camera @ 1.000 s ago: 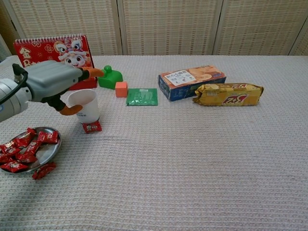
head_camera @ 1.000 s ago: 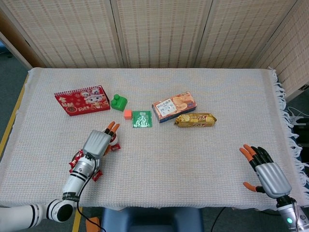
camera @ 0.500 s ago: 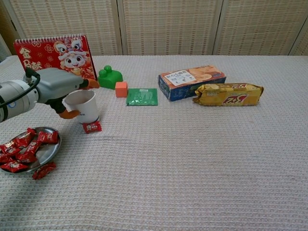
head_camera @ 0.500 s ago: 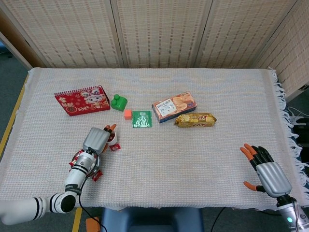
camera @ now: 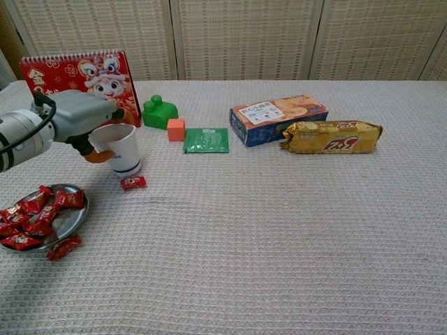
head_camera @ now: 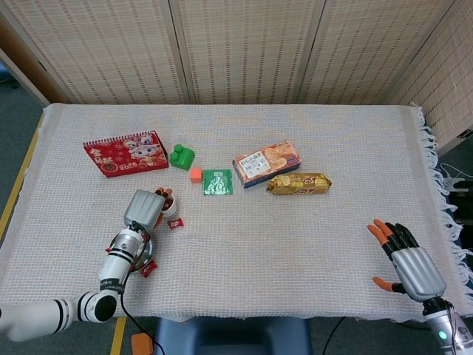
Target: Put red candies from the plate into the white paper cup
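In the left hand (camera: 82, 118), whose fingers wrap around it, the white paper cup (camera: 121, 149) stands tilted on the cloth-covered worktop (camera: 279, 230), with one loose red wrapped candy (camera: 133, 183) lying just in front of that hand. Nearer the robot from the hand sits the round metal plate (camera: 73, 218) heaped with red wrapped candies (camera: 35, 213), one more lying just off its rim. Well apart at the far right edge, the right hand (head_camera: 410, 262) rests empty with its fingers spread.

matt woven tablecloth (camera: 279, 237); shiny metal plate (camera: 73, 218); glossy candies (camera: 31, 209)
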Motion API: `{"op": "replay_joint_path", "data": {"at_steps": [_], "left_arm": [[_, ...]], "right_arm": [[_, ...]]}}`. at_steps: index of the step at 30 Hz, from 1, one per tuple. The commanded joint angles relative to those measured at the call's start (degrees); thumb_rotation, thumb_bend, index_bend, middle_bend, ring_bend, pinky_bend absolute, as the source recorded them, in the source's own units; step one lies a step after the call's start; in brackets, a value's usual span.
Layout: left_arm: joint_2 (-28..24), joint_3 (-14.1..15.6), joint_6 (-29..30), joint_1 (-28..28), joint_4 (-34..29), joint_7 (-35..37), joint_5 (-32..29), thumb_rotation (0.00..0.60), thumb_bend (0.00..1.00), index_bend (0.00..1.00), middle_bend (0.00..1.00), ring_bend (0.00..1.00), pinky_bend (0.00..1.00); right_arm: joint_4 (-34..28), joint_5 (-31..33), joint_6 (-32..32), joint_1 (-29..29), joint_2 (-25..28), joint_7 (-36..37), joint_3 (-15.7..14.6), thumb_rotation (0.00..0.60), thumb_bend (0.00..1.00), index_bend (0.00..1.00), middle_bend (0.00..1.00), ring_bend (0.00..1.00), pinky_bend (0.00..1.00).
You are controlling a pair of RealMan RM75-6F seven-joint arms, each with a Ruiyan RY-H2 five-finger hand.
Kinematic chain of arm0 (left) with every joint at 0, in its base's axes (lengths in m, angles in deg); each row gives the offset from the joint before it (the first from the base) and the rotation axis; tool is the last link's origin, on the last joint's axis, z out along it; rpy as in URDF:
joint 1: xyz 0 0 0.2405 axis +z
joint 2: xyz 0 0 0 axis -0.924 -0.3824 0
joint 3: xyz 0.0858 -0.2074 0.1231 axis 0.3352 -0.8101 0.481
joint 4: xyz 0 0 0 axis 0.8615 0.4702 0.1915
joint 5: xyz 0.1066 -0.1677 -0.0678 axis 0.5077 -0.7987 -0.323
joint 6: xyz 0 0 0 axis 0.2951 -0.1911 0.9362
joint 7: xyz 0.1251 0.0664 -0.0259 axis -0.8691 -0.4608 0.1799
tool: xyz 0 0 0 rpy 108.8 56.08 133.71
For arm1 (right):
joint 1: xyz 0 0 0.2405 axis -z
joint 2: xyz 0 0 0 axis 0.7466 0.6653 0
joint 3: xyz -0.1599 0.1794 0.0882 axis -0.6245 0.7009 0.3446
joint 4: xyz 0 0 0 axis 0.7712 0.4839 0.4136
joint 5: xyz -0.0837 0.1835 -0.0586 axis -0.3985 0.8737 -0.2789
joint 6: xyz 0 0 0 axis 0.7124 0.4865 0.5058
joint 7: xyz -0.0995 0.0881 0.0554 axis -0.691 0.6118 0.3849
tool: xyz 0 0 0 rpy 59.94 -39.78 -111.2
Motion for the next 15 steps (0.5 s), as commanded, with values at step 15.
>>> {"op": "replay_joint_path", "data": {"at_steps": [15], "left_arm": [[0.56,0.53,-0.5,-1.1,2.39,-1.61,-0.86,0.6,0.41,0.1,0.14,0.82,1.0]], "right_arm": [[-0.12,0.36,-0.12,-0.01,-0.19,-0.65,0.14,0.6,0.06,0.0,0.0,0.0,0.06]]}}
